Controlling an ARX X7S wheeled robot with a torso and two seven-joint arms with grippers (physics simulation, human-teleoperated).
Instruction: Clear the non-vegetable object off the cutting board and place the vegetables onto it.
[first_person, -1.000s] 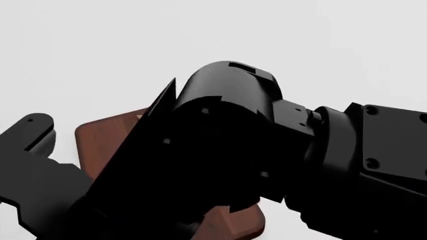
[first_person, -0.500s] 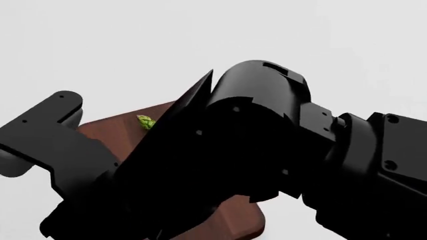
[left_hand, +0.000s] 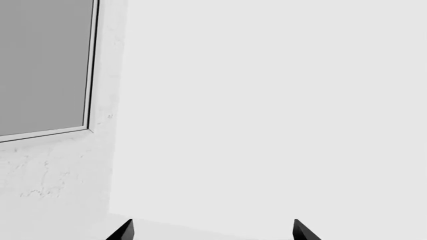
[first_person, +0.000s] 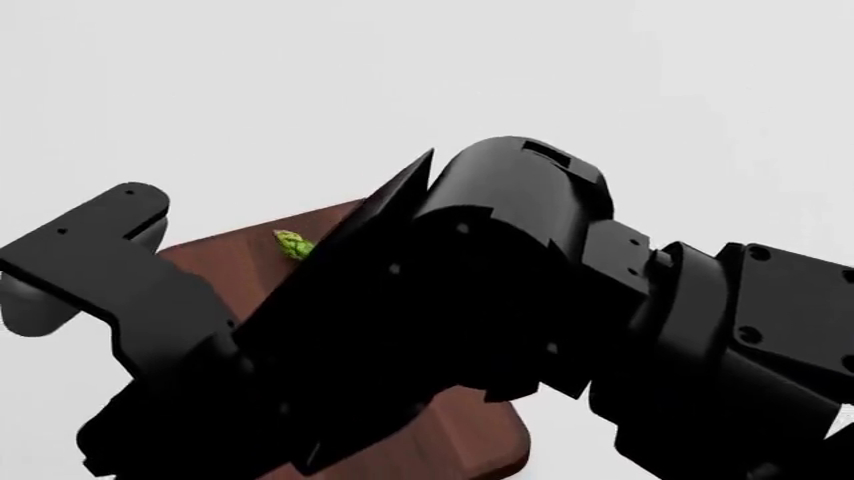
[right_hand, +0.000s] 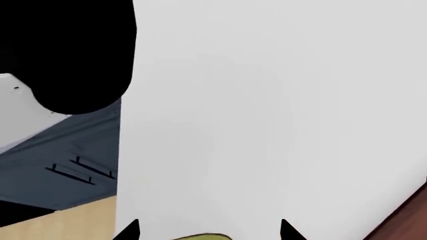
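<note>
1. Since half a second ago, head view: the right arm (first_person: 534, 300) has shifted slightly left and down; a full second ago the asparagus tip was still hidden behind the right arm.
2. One cutting board (first_person: 227, 265), dark brown, lies on the white counter (first_person: 267, 80); only its far left corner and its near right corner show, the rest hidden under the right arm.
3. One asparagus spear (first_person: 292, 243): only its green tip shows, lying on the board at the edge of the right arm.
4. Right wrist view: two dark fingertips (right_hand: 128, 231) stand apart, so the right tool (right_hand: 208, 232) is open. One yellow-green sliver (right_hand: 200, 237) shows between them at the frame edge; whether it is the avocado or the asparagus cannot be told.
5. A brown corner of the board (right_hand: 408, 220) shows in the same view.
6. Left wrist view: two dark fingertips (left_hand: 123, 231) stand apart, with nothing between them; the left tool (left_hand: 212, 231) is open and faces a white wall (left_hand: 267, 100) with one grey window (left_hand: 43, 65).
7. Cheese wedge: not visible in any view.
</note>
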